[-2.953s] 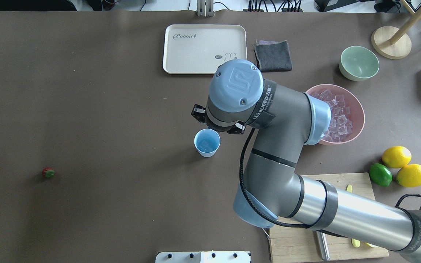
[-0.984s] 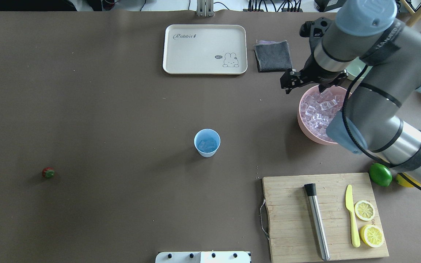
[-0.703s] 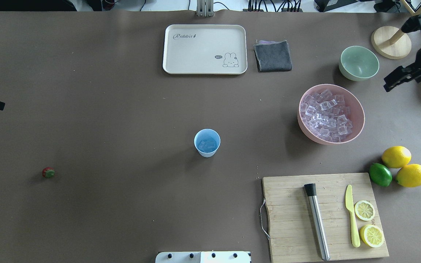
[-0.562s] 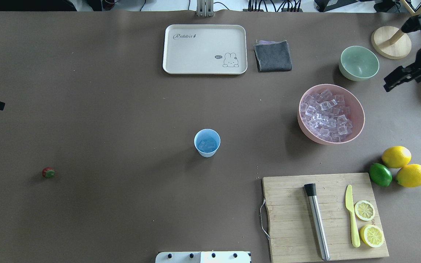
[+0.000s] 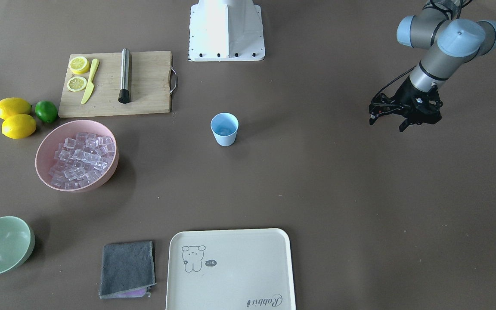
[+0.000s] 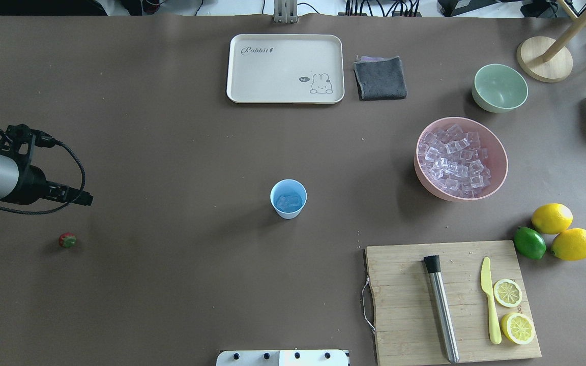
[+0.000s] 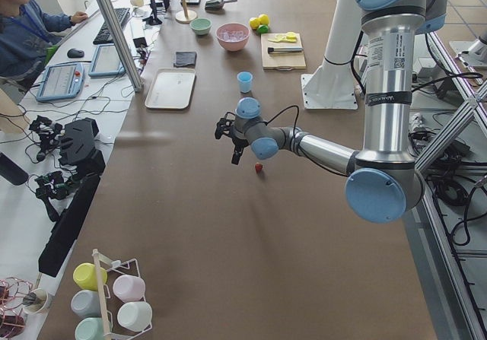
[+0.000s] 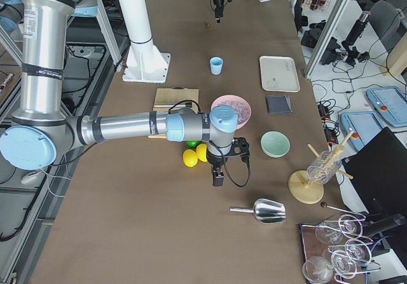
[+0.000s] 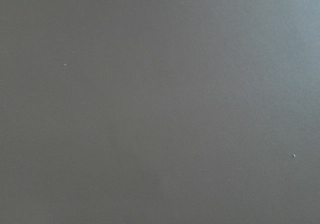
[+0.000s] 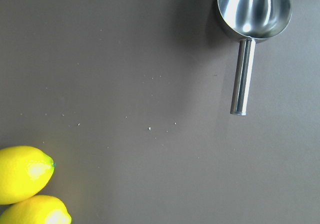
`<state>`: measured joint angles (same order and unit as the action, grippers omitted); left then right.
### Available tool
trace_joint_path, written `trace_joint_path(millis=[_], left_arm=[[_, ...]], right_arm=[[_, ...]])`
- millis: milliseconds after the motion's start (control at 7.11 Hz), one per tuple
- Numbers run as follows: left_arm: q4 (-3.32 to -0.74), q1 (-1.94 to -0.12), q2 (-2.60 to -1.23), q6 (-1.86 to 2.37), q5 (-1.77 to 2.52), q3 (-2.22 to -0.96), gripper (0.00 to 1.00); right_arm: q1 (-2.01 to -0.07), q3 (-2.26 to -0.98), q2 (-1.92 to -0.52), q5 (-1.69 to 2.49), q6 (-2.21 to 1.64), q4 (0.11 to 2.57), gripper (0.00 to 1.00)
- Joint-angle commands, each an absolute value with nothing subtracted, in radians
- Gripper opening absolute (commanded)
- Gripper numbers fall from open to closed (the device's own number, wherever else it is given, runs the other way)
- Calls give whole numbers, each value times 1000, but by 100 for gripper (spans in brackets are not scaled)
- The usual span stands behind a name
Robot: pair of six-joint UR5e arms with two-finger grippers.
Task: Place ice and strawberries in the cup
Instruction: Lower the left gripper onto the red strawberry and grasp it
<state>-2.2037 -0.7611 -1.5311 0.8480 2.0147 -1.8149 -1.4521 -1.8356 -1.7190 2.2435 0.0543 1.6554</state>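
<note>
Worktop (image 6: pixel 171 152): as we read it, we're on the strawberry leg. The pink bowl (image 6: pixel 504 163) toward the right edge holds the ice (image 6: pixel 453 160) heap. A few cubes also sit in the cup (image 6: pixel 288 198), so that half looks done.

The left gripper (image 5: pixel 418 121) hangs by the left edge, jaws parted as far as we can make out, nothing in them. The right gripper (image 8: pixel 217 181) sits near the right edge, past the lemons (image 8: pixel 189 159); it is wide open. The cup stands upright mid-worktop, well apart from everything.

The strawberry (image 6: pixel 67 240) lies near the left edge, just robot-side of the left gripper, not under it. The left wrist view shows bare worktop only.

To do this well:
- We shift toward the robot-side edge until the berry centres between the jaws.
- We drop straight down and close gently on the red body below the leaves. It's small and round, so it likely rolls if one side touches first.
- We release low over the cup rim without clipping it; the cup looks light.
</note>
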Motion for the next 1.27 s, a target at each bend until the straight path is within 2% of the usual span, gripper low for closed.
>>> trace_joint_path(millis=[0,703,844,984,1125], left_arm=[[-2204,-695,-1509,860,1947,-1816,98],[-2203,-631,-1422,861,1936,-1873,98],[-2203,-621,-1419,861,1927,-1873,91],[-2203,-612,-1419,861,1908,-1871,79],[-2204,-612,-1423,861,1908,-1868,78]], right_arm=[[-1456,-1836,-1726,2244,55,1655,100],[-1456,-1838,-1724,2243,57,1655,100],[-1456,-1839,-1724,2243,57,1655,100],[-1456,-1838,-1723,2243,57,1655,100],[-1456,-1838,-1723,2243,57,1655,100]])
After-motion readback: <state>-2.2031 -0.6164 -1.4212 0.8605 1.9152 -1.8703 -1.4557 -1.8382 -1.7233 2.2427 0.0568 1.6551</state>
